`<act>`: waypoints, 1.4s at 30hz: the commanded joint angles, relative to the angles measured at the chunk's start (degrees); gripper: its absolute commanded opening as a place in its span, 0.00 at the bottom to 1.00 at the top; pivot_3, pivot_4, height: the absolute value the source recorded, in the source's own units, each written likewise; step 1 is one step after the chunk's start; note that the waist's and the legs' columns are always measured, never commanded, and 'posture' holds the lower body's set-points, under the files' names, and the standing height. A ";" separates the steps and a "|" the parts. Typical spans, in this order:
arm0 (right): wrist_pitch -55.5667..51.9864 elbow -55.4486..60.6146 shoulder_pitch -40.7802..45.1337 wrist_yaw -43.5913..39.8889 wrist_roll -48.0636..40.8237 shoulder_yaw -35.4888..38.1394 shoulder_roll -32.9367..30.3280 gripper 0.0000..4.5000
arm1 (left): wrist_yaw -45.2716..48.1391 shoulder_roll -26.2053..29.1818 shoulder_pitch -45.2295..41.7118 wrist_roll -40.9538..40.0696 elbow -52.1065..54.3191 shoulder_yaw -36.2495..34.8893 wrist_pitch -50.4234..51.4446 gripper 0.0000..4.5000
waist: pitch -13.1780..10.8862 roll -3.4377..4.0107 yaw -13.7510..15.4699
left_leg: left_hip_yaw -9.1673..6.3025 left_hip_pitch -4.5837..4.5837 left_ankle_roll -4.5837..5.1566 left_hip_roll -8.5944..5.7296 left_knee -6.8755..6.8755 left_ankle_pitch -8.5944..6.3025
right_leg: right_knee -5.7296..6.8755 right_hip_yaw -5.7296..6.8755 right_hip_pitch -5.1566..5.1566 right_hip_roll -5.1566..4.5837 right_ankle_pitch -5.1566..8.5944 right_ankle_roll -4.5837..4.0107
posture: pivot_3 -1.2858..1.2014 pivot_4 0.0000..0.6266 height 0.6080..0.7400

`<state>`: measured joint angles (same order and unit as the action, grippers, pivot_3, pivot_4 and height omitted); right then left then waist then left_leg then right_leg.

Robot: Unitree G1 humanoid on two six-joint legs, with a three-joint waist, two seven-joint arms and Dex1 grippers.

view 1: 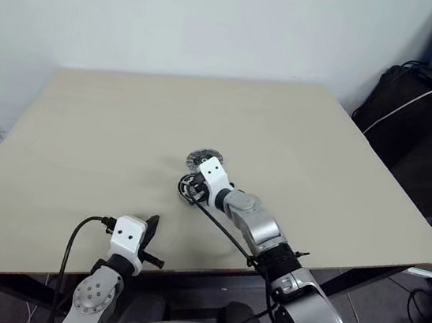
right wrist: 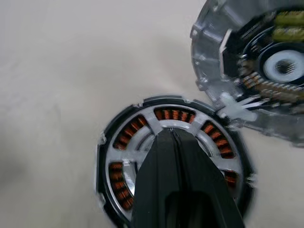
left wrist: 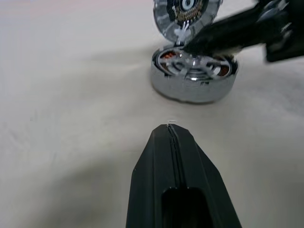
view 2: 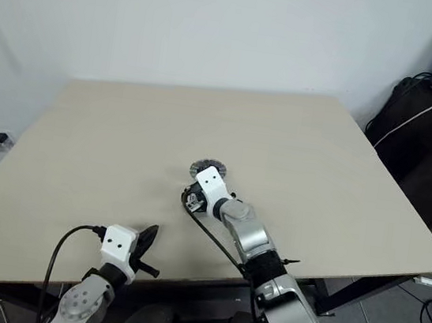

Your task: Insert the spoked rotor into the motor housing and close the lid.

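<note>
Right wrist view: the spoked rotor (right wrist: 156, 142) lies flat inside the motor housing (right wrist: 107, 190), its silver spokes framing copper-brown windings visible through the cut-out gaps. The right gripper (right wrist: 172, 135), its two black fingers pressed together with nothing between them, rests its tip over the rotor's hub. Just beside this assembly, at about 1 o'clock from it, sits a second round silver part (right wrist: 247, 71), apparently the lid, tilted up with its open inner face showing electronic parts around a white centre; its lower rim appears to meet the housing's edge.

Head views: the housing (view 1: 189, 186) stands on the tan table (view 1: 126, 118), a little nearer than the table's middle, with the tilted part (view 1: 199, 159) directly behind it at 12 o'clock. The right gripper (view 1: 193, 189) reaches in from 4 o'clock. The left gripper (view 1: 152, 225) is near the table's front edge, at about 7 o'clock from the housing and well apart from it; its fingers are pressed together on nothing, pointing toward the housing (left wrist: 194, 85).
</note>
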<state>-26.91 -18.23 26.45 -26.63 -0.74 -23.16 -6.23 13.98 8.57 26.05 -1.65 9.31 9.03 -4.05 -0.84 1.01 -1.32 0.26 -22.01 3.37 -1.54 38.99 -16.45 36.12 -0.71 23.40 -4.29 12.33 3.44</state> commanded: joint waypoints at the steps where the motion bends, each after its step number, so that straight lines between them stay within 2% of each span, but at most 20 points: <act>1: -1.46 8.77 2.19 -8.94 2.50 -5.19 -5.18 0.14 | 0.41 -0.40 -1.53 -0.41 -1.35 -0.12 -2.56 0.00 | 0.01 -0.01 0.01 | 0.00 0.00 0.03 0.00 0.00 0.01 | 0.00 0.01 0.00 0.01 0.00 0.00 | 0.52 0.00 1.00; 8: -2.17 11.48 6.80 -18.59 7.30 -11.47 -12.56 0.63 | 0.64 -1.41 -3.27 -0.47 -5.39 0.24 -4.99 0.00 | -0.01 -0.04 0.16 | 0.00 0.01 0.06 0.04 0.03 0.03 | 0.02 0.02 0.00 0.08 0.00 -0.01 | 0.52 0.00 1.00; 21: 3.48 0.83 14.28 -27.53 13.66 -18.09 -11.06 0.63 | -0.53 -2.29 -1.94 -0.27 -4.39 0.17 -6.28 0.00 | 0.01 -0.11 0.67 | -0.01 0.00 -0.09 0.01 0.02 -0.05 | -0.01 0.02 0.00 -0.14 0.00 -0.01 | 0.52 0.00 1.00; 29: 5.72 -5.52 15.70 -28.97 16.22 -18.28 -9.02 0.63 | -1.56 -3.00 -1.09 -0.03 -2.06 0.64 -5.06 0.00 | 0.04 -0.12 0.56 | -0.03 0.01 -0.23 0.04 0.02 -0.12 | 0.03 0.02 0.01 -0.17 -0.02 -0.04 | 0.52 0.00 1.00; 32: 6.54 -7.39 16.10 -28.99 17.10 -18.28 -8.30 0.50 | -1.84 -3.25 -1.08 -0.09 -1.54 0.74 -4.63 0.00 | 0.05 -0.10 0.61 | -0.03 0.01 -0.25 0.03 0.03 -0.12 | 0.05 0.02 0.01 -0.17 -0.03 -0.05 | 0.52 0.00 1.00; 38: 7.65 -9.91 16.80 -28.80 18.14 -17.92 -6.89 0.06 | -2.37 -3.73 -0.77 0.06 -0.77 1.04 -4.11 0.00 | 0.08 -0.12 0.59 | -0.03 0.01 -0.25 0.00 0.02 -0.12 | 0.04 0.03 0.01 -0.05 -0.03 -0.05 | 0.52 0.00 1.00; 39: 7.75 -10.35 16.91 -28.80 18.40 -17.88 -6.72 0.03 | -2.63 -3.97 -0.57 0.29 -0.29 1.34 -3.89 0.00 | 0.09 -0.13 0.51 | -0.03 0.01 -0.25 0.01 0.02 -0.12 | 0.04 0.03 0.01 -0.05 -0.03 -0.05 | 0.52 0.00 1.00; 42: 8.03 -11.12 17.06 -28.88 18.81 -17.60 -6.38 0.02 | -3.33 -4.53 0.01 0.83 1.25 2.01 -3.09 0.00 | 0.11 -0.15 0.44 | -0.03 0.05 -0.26 0.01 0.03 -0.11 | 0.10 0.01 0.00 -0.07 -0.03 -0.05 | 0.52 0.00 1.00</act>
<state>-19.12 -28.70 42.40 -55.72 17.28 -41.80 -12.75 11.18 4.51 26.28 -1.11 7.34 10.49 -7.39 -0.74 0.86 -0.88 0.23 -21.94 3.10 -1.53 39.02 -16.56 36.25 -0.70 23.40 -4.37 12.30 3.39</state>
